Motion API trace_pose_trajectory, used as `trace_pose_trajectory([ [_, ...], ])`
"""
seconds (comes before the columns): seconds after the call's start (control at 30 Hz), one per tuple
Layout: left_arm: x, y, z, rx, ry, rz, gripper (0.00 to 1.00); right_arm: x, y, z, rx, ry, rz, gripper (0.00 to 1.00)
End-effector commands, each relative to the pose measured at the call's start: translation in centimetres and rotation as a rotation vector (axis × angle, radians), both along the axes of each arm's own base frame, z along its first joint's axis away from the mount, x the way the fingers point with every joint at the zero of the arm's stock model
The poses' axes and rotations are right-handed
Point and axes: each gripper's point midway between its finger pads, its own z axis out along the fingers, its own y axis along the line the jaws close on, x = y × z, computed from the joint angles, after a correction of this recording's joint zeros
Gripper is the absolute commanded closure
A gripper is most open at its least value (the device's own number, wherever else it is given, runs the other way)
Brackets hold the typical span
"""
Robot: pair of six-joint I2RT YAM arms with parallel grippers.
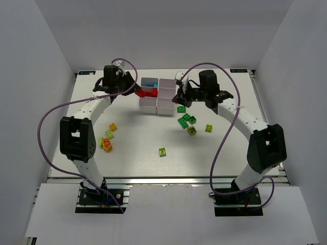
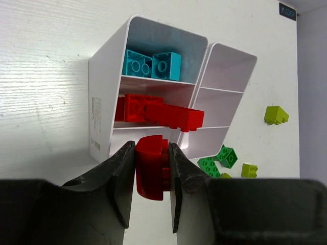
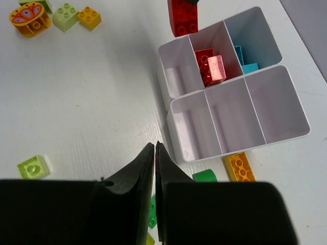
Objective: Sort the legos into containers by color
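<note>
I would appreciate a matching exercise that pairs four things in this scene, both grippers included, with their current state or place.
Things:
1 left gripper
2 right gripper
3 light blue bricks
4 orange brick

States or places:
A on the table beside the tray
B shut on a red brick
C in an end compartment of the tray
D shut, holding nothing

Pairs: 1-B, 2-D, 3-C, 4-A

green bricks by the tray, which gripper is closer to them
Right. The right gripper sits at the tray corner just beside the green bricks. The left gripper, shut on a red brick, is at the tray's opposite side, farther off.
</note>
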Motion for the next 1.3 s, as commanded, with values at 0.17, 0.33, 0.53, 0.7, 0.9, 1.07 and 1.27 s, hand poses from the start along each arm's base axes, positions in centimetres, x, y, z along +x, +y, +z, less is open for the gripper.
trace_pose_trajectory([
  [0.17,2.0,-1.7,1.4,0.003,-0.062,-0.016,0.87,-0.2,-0.1,2.6,0.045,-0.062,0.008,0.89],
  [0.33,2.9,-2.4,0.8,0.0,-0.063,-0.019,0.85,-0.1,-0.3,2.6,0.045,-0.06,0.003,0.88],
  [0.53,4.0,-2.8,-0.1,0.013,-0.06,-0.017,0.85,-0.1,-0.4,2.6,0.049,-0.056,-0.001,0.87],
  [0.7,4.5,-3.2,-0.3,0.012,-0.067,-0.018,0.81,-0.1,-0.6,2.6,0.05,-0.053,-0.003,0.86],
  [0.9,4.6,-3.4,-0.8,0.025,-0.06,-0.013,0.64,0.0,-0.8,2.7,0.053,-0.054,-0.006,0.86],
  [1.07,4.5,-3.4,-0.8,0.044,-0.064,-0.005,0.48,-0.1,-0.8,2.7,0.054,-0.05,-0.005,0.86],
  [1.27,4.6,-3.2,-1.2,0.059,-0.059,0.003,0.46,-0.1,-0.7,2.8,0.055,-0.052,-0.003,0.86],
])
